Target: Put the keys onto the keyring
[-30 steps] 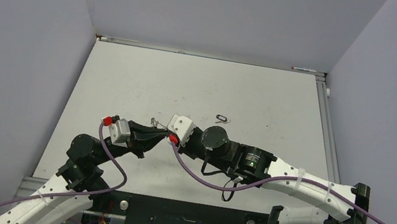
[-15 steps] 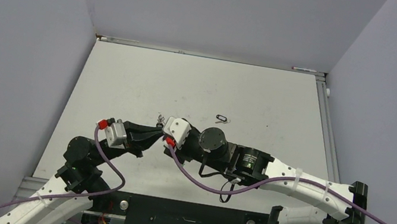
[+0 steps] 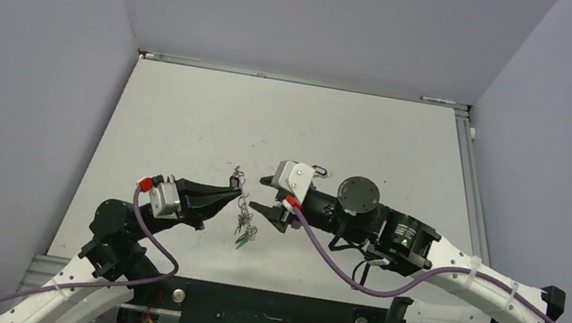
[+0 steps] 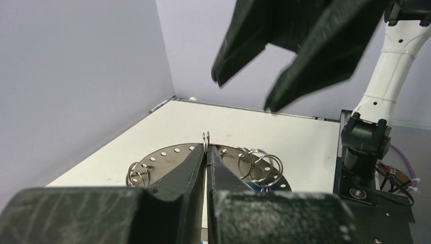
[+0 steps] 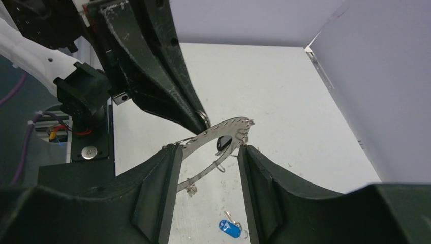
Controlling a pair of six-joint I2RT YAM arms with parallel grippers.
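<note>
Left gripper (image 4: 206, 151) jaws clamped together on the keyring (image 4: 167, 154) rim, keys (image 3: 242, 228) dangling beneath; ring hangs just ahead of right gripper (image 5: 208, 148), its jaws parted and touching nothing; loose blue key (image 5: 231, 228) lies on table (image 3: 186, 111) farther back.

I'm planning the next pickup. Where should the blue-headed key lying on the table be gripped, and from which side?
Probably its blue plastic head, pinched across its narrower width, coming straight down from above. It lies flat on the table, and the head is its bulkiest part.
</note>
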